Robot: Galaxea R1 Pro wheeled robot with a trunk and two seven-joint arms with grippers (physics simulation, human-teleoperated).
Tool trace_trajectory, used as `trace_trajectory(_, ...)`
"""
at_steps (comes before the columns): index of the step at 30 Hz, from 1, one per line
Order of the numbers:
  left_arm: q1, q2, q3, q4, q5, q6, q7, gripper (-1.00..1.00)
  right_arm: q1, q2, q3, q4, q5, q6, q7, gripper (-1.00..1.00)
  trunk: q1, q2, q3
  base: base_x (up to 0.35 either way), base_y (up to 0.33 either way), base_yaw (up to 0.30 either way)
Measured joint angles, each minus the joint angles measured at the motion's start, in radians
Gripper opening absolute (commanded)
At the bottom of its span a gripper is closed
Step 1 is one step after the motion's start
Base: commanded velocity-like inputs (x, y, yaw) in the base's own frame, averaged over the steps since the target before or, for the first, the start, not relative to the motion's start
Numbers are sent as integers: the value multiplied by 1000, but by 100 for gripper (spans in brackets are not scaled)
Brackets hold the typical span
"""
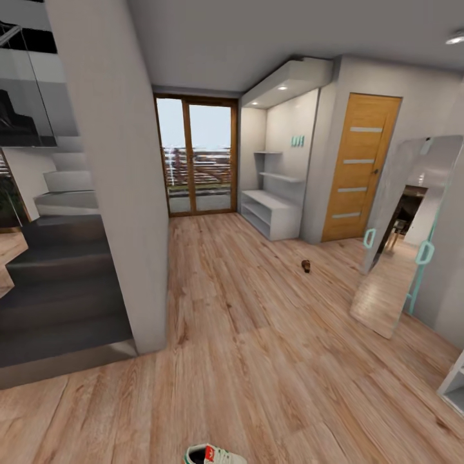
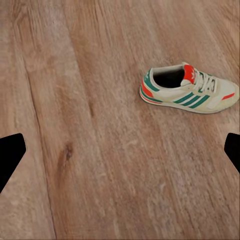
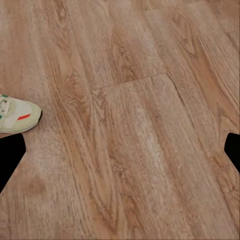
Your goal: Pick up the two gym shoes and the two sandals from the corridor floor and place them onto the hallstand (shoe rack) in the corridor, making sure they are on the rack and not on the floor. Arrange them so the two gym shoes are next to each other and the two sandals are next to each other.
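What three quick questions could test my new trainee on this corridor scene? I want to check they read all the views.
1. True or false: the gym shoe already stands on the hallstand.
2. What small dark thing lies on the corridor floor between the robot and the hallstand?
3. Is the left gripper open or shut?

Key
1. False; it lies on the floor.
2. Something brown, probably a sandal, too small to be sure.
3. Open; its fingertips sit far apart with nothing between.

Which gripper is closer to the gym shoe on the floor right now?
Probably left. The left wrist view takes in the whole gym shoe ahead of its open fingers; the right wrist view catches just its toe at the frame edge.
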Motion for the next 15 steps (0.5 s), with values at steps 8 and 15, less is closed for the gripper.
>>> trace_trajectory(8, 0, 0, 0, 1, 0, 0, 1, 100, 0, 0, 0, -1, 0, 0, -1, 100, 0, 0, 0, 153, 185, 0)
trace_trajectory(15, 0, 0, 0, 1, 0, 0, 1, 100, 0, 0, 0, -2, 0, 0, -1, 100, 0, 0, 0, 32, 33, 0)
